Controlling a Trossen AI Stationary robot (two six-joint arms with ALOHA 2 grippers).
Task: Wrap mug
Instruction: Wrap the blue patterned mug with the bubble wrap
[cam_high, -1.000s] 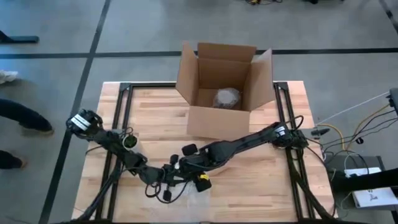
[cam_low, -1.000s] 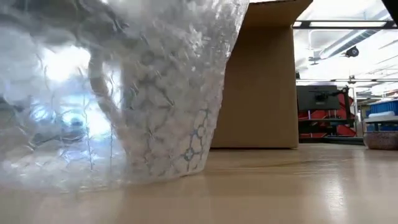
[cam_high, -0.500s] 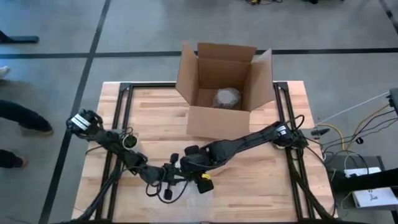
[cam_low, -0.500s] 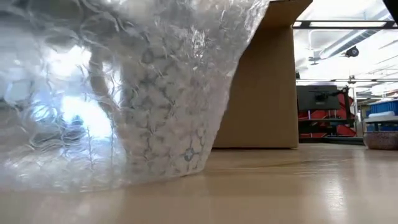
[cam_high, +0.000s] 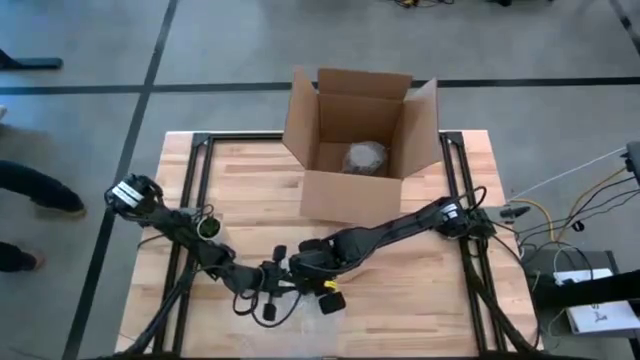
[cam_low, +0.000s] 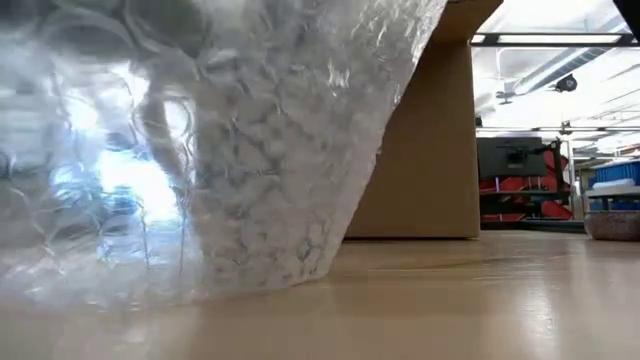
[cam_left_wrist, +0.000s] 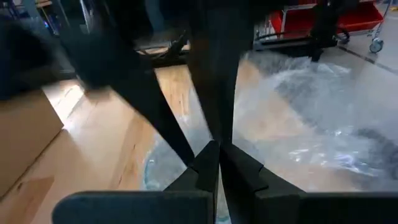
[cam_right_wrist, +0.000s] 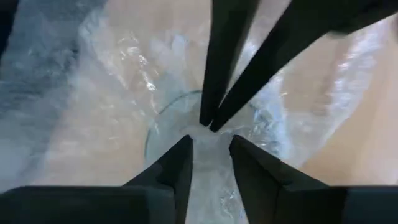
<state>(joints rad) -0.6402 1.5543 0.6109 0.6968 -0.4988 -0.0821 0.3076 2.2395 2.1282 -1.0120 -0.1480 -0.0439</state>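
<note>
Low view is filled on its left side by the mug (cam_low: 190, 150), a clear glass one seen dimly through the bubble wrap (cam_low: 300, 130) draped over it, its handle showing as a pale loop; it stands on the wooden table (cam_low: 450, 300) at the near edge, well in front of the open cardboard box (cam_high: 355, 140). From above, both arms meet over that spot. My right gripper (cam_right_wrist: 209, 127) comes down from the box side, and its wrist camera shows the two fingers held apart over the mug's round rim (cam_right_wrist: 161, 115) — not clamped on a fold of the wrap, as far as I can judge, with film lying all around. My left gripper (cam_left_wrist: 219, 146) reaches in from the opposite side; its fingers look nearly together just above the wrap, but I cannot tell whether they hold any of it. Inside the box sits a greyish bundle (cam_high: 365, 157), perhaps an item already wrapped. To do this step well, I would pinch the wrap firmly with the right and draw the sheet across the mouth slowly, using the left to pin the loose side down against the table — the glass is light and could tip if the film drags it, and the slack sheet may spring open once released.
</note>
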